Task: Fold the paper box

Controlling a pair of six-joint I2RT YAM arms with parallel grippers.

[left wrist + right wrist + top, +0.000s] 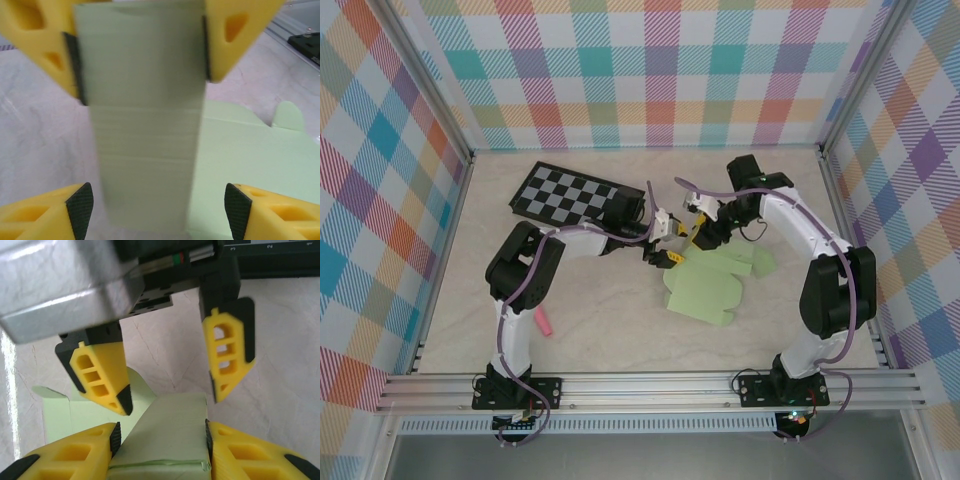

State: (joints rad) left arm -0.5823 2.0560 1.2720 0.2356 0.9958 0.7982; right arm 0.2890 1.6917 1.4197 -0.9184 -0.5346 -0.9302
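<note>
Pale light-green die-cut card paper box [705,295], one flap lifted between two end effectors.
A long narrow flap [145,125] is clamped across its width by the right end effector [162,435], jaws partly closed on its edges; its long axis runs towards the left end effector [157,205], whose spread fingers [80,207] flank it untouched. The remainder is spread flat on the worktop [600,330] beneath both.
</note>
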